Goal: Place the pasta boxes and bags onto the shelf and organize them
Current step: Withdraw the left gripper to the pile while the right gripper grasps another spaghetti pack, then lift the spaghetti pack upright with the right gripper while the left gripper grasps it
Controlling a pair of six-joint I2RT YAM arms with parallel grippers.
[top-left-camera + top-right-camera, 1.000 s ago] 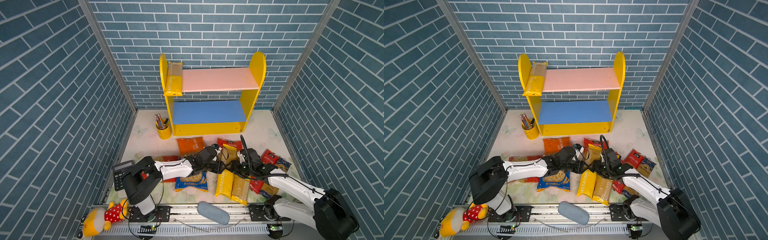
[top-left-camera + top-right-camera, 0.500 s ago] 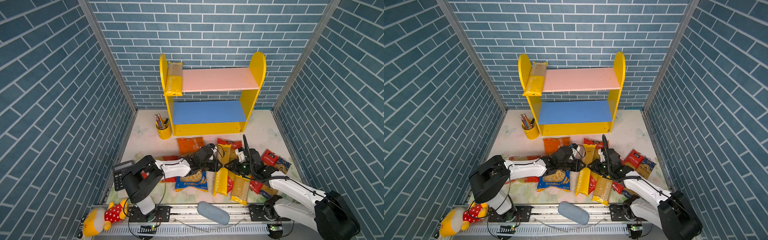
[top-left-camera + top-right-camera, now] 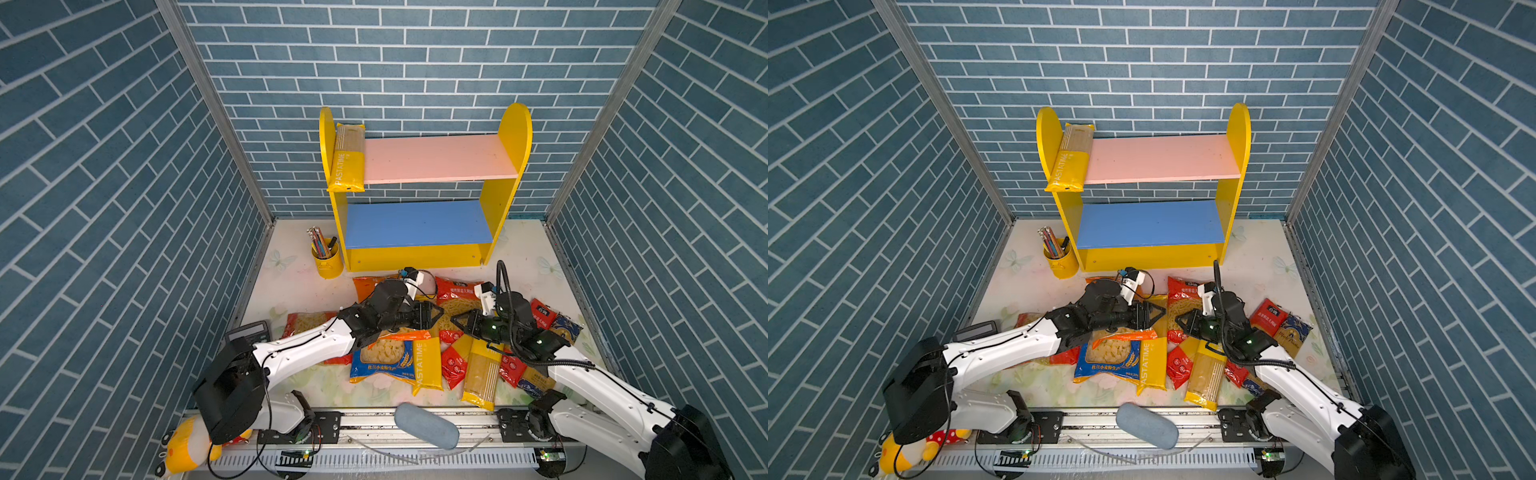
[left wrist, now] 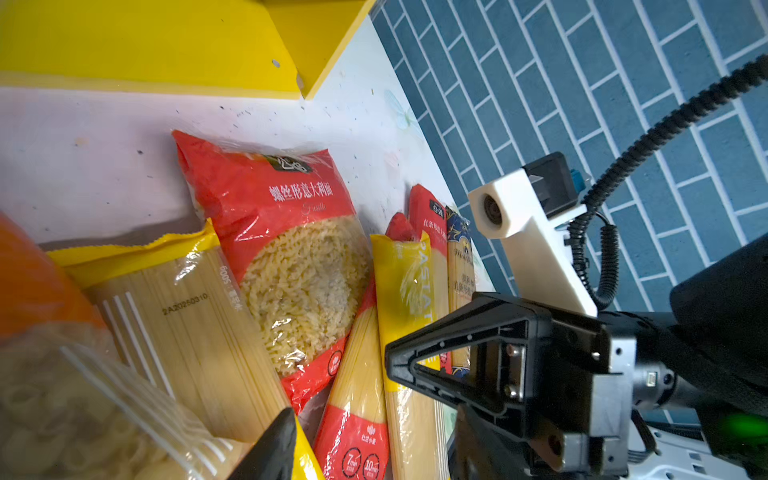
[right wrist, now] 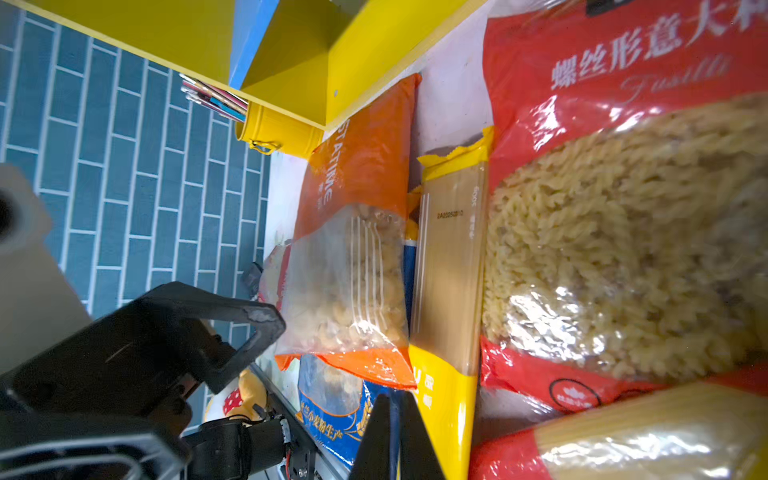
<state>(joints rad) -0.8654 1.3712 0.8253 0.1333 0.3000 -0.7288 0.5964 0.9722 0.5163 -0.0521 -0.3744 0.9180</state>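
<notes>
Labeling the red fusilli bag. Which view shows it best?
Left wrist: the red fusilli bag lies nearly whole there, label readable. Right wrist crops it close. Both top views show it small, lower part covered.

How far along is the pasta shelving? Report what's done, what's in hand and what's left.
Done: one yellow pasta pack lies at the left end of the pink board.
In hand: nothing clearly. The left gripper and the shut right gripper face each other low over the loose packs.
Left: those packs all lie on the table, and the blue board is bare.
</notes>
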